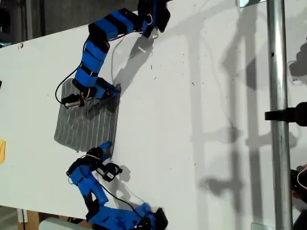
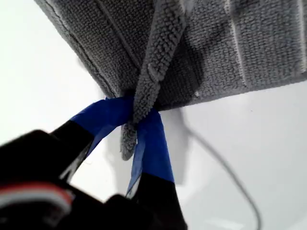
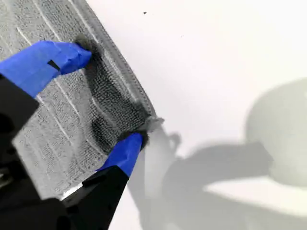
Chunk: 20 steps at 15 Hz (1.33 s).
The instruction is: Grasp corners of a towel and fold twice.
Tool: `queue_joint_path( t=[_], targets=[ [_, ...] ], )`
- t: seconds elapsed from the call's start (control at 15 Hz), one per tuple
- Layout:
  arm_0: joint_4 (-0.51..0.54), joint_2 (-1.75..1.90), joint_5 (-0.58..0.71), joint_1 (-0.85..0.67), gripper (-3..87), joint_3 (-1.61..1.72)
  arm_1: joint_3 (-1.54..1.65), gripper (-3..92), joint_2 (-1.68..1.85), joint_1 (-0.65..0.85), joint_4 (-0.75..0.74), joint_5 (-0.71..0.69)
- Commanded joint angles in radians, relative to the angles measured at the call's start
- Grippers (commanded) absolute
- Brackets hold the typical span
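Note:
The grey striped towel lies flat on the white table, towards the exterior view's left. My first gripper comes from the exterior view's bottom to the towel's lower right corner. In the first wrist view this gripper is shut on a pinched-up corner, with the towel spreading beyond it. My second gripper reaches over the cloth to its upper right corner. In the second wrist view it stands open, both tips pressed on the towel, straddling the corner.
A small yellow object sits at the exterior view's left edge. A metal pole with a black clamp runs down the exterior view's right. White table stretches between the towel and the pole.

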Motion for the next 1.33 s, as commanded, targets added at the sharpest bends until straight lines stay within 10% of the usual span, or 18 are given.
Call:
queue_joint_path(
  t=[0.0, 0.27, 0.8, 1.27],
  targets=[
    [0.038, 0.0, -0.023, -0.017, 20.0, -0.08, -0.006, -0.2, 0.097, -0.011, -0.009, 0.006],
    [0.06, -0.008, -0.04, -0.021, -2.9, -0.087, -0.006, -0.2, 0.098, -0.012, -0.012, 0.008],
    [0.216, 0.242, -0.118, 0.23, -2.9, 0.057, 0.302, -0.2, 0.413, -0.152, -0.012, 0.12],
    [-0.012, 0.988, -0.673, 0.836, -2.9, 0.862, 0.723, -0.2, 0.92, -0.627, 0.015, 0.578]
  ],
)
